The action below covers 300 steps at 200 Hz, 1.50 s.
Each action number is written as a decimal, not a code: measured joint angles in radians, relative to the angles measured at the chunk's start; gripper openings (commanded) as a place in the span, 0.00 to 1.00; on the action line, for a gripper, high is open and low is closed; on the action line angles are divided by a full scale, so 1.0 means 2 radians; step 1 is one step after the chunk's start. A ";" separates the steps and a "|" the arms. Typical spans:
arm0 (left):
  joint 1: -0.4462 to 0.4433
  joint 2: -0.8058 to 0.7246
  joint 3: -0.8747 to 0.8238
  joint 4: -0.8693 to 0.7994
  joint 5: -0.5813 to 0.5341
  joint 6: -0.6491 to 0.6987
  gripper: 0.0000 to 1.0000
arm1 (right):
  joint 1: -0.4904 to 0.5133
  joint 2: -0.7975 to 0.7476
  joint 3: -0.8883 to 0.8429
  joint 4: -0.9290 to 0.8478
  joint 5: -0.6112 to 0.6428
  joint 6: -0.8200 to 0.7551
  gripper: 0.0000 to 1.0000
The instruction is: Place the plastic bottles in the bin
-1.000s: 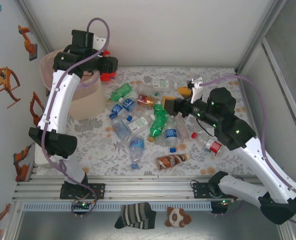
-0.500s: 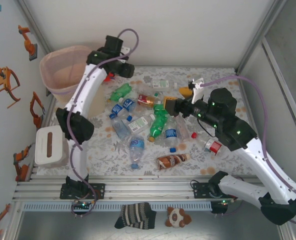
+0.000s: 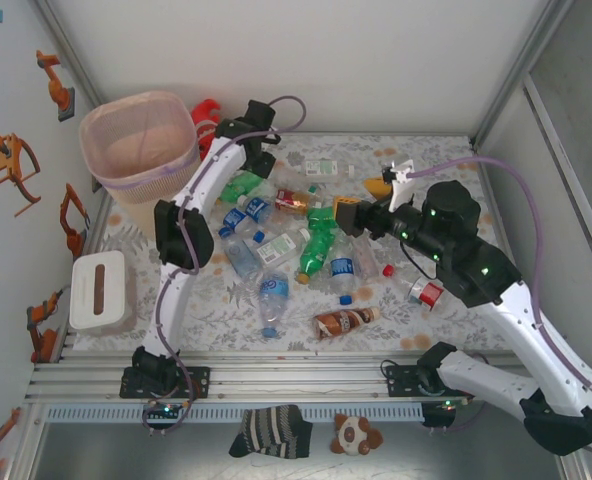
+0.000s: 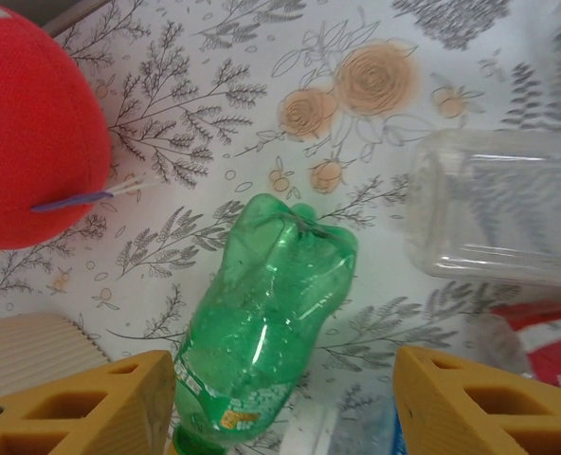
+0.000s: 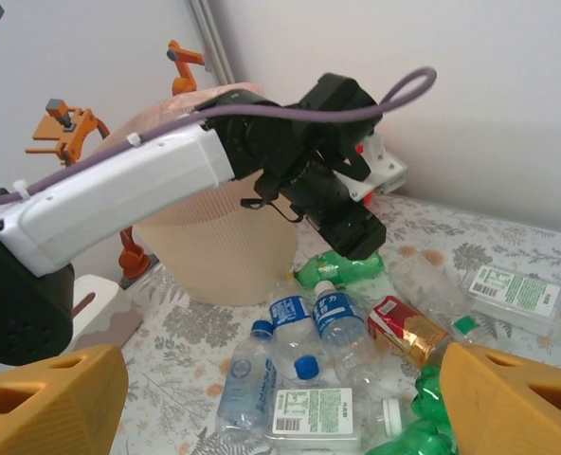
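Near the tabletop's far-left corner, beside the bin (image 3: 136, 185), the left gripper (image 4: 280, 398) is hovering, fingers spread over a crushed green bottle (image 4: 266, 322). Pinching its slick, off-centre end is risking it squirting toward the red plush toy (image 4: 34, 133). The right gripper (image 3: 348, 212) is hanging open over the central pile (image 3: 306, 240).

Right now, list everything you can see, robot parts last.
plastic bottles: about fifteen; clear, green, brown, red-labelled; scattered mid-table
green bottle: one of them, crushed; below the left fingers
bin: one, pale pink; far left corner
plush toy: one, red; beside the bin at the far edge
tissue box: one, white; near left edge
striped sock: one, dark and pale; in front of the rail
small plush: one, brown and white; beside the sock
wall figures: several, orange; left wall
left fingers: two, yellow-orange, open; over the green bottle
right fingers: two, yellow-orange, open; above the pile's right side
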 measured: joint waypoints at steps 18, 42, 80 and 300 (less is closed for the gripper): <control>0.000 0.014 0.001 0.005 -0.013 0.011 0.63 | 0.000 -0.002 0.000 -0.002 0.002 0.000 0.85; 0.001 0.035 0.009 0.012 -0.025 0.023 0.64 | 0.000 -0.003 0.000 -0.006 0.004 0.000 0.85; 0.007 0.062 0.010 0.018 -0.023 0.029 0.65 | 0.000 -0.003 0.000 -0.011 0.004 0.000 0.85; 0.034 0.093 0.010 0.030 0.042 0.017 0.74 | 0.000 -0.014 -0.001 -0.015 0.006 0.002 0.84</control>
